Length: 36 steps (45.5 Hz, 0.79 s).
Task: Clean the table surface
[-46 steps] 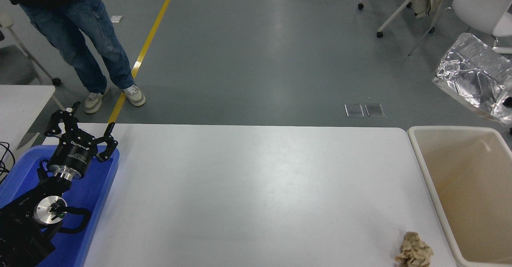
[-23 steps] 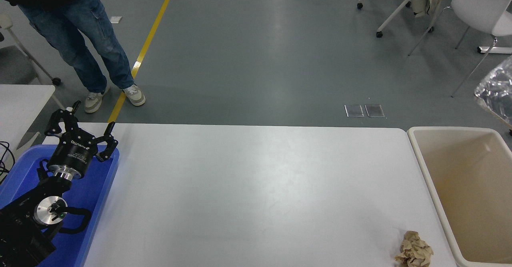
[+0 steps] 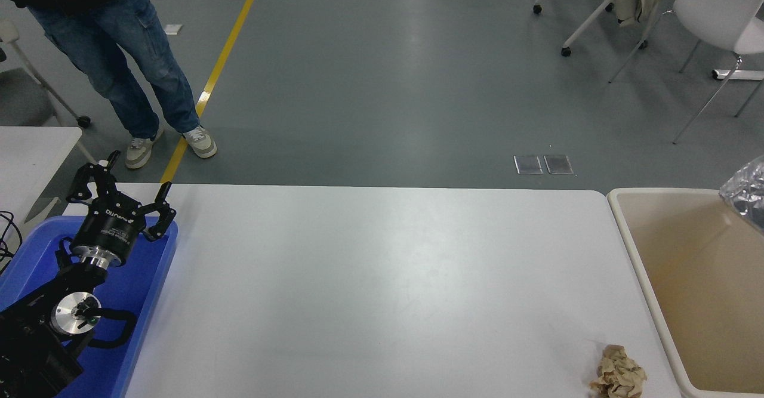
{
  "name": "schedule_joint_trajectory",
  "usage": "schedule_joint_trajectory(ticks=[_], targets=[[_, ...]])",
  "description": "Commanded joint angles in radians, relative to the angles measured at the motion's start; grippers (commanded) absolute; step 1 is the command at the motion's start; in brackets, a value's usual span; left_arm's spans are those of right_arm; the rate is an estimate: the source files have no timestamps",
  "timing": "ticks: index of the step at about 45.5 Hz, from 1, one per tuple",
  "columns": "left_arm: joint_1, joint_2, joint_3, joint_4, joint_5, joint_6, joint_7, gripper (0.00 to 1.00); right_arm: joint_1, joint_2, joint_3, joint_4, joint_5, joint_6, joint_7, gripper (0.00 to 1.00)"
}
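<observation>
Since the earlier frames the crinkled silver foil point(image 3: 746, 192) has slid almost out past the right edge; only a corner of it hangs above the beige bin point(image 3: 668, 302), and we cannot see what carries it. Nothing else has shifted. Our left gripper point(image 3: 122, 192) sits parked over the blue tray point(image 3: 149, 302) at the table surface's point(image 3: 370, 278) left edge, its jaws spread apart and holding nothing. Our right gripper is out of view, so we cannot tell how its jaws stand. The table surface fills the middle of the view, bare except for a crumpled brown paper wad point(image 3: 619, 377) near its near right corner, just beside the bin. We judge the tabletop rigid, smooth and a little slick, the wad light, soft and springy; we would pinch it across its middle from above
</observation>
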Motion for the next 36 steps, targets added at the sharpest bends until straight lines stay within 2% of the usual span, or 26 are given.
schedule_joint_trajectory(ticks=[1, 36], targets=[[0.000, 0.000, 0.000, 0.000, 0.000, -0.001, 0.000, 1.00, -0.062, 0.058, 0.048, -0.001, 0.002, -0.047, -0.052, 0.00], [0.000, 0.001, 0.000, 0.000, 0.000, -0.001, 0.000, 1.00, -0.187, 0.238, 0.176, -0.003, 0.031, -0.240, -0.050, 0.00]])
